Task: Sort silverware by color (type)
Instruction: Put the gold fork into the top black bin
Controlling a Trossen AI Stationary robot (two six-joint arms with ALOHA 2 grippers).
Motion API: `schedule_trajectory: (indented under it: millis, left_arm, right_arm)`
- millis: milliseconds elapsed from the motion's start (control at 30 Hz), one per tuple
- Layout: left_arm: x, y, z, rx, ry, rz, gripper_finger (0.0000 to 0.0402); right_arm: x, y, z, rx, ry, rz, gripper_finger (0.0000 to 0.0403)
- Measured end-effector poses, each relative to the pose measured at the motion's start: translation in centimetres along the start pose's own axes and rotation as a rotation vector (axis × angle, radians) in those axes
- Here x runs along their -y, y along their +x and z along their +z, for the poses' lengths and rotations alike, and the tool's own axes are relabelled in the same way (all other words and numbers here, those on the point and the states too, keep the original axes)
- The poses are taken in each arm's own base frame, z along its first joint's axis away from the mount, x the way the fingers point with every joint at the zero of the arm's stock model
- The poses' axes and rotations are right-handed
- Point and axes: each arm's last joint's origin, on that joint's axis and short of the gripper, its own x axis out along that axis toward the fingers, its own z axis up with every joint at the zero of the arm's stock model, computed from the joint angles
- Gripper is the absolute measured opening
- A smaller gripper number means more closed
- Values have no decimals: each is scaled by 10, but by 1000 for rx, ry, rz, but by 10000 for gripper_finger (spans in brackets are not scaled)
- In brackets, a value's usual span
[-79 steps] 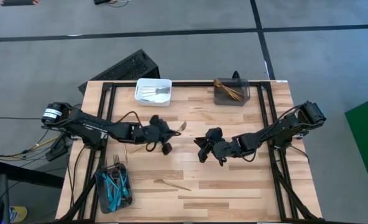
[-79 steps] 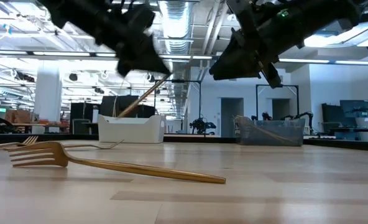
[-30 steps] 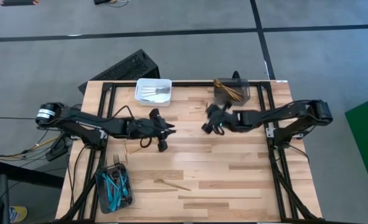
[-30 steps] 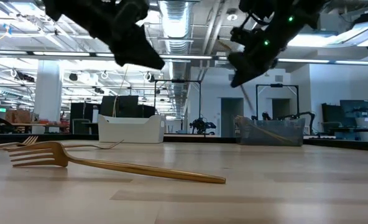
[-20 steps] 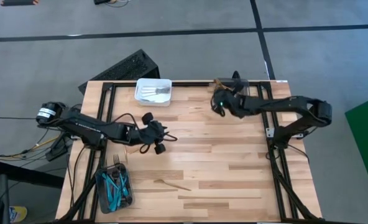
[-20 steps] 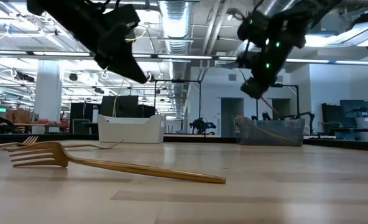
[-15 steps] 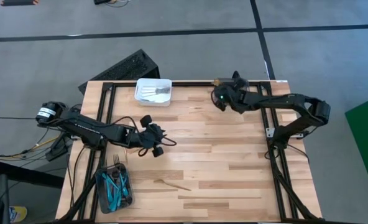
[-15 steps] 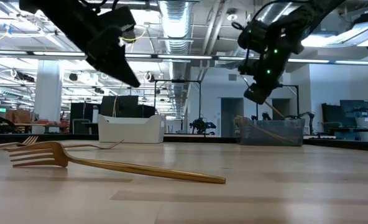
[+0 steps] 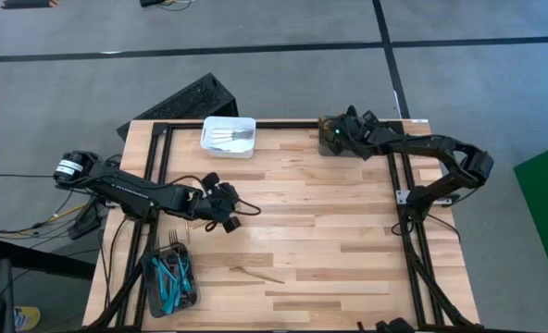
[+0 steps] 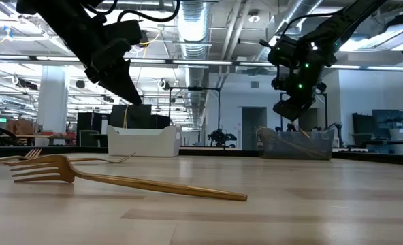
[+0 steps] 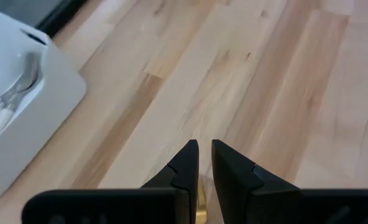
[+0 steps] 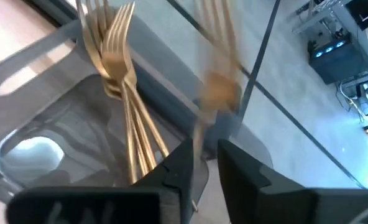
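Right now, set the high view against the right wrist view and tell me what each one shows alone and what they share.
High view only: white bin of silver cutlery, blue-handled cutlery bin, lone gold fork, left gripper near the table's middle-left. Right wrist view only: gold forks inside the grey bin, one blurred gold piece by the fingers. Shared: the grey bin and the right gripper over it.

Worktop (image 9: 330, 222) looks like pale planked wood, smooth matt. Gold forks (image 12: 125, 106) are shiny polished metal, sitting in a translucent grey plastic bin (image 12: 41, 93). White bin (image 11: 53, 93) is smooth matt plastic.
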Motion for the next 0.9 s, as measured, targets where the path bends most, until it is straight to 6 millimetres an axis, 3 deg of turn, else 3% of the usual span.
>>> schedule_trajectory:
  millis: [200, 333, 600, 900]
  left_arm:
    - [-7, 1, -6, -17, -67, 133, 42]
    - [-6, 9, -15, -104, -64, 146, 53]
    - [-3, 33, -26, -238, -77, 140, 97]
    - [-10, 66, -38, -435, 0, 100, 124]
  right_arm:
    - [-6, 2, -12, -30, 67, 33, 147]
    - [-24, -9, -17, 19, 142, 105, 183]
    - [-82, -74, -6, 325, 162, 489, 202]
    - [-107, -121, -10, 492, 168, 601, 191]
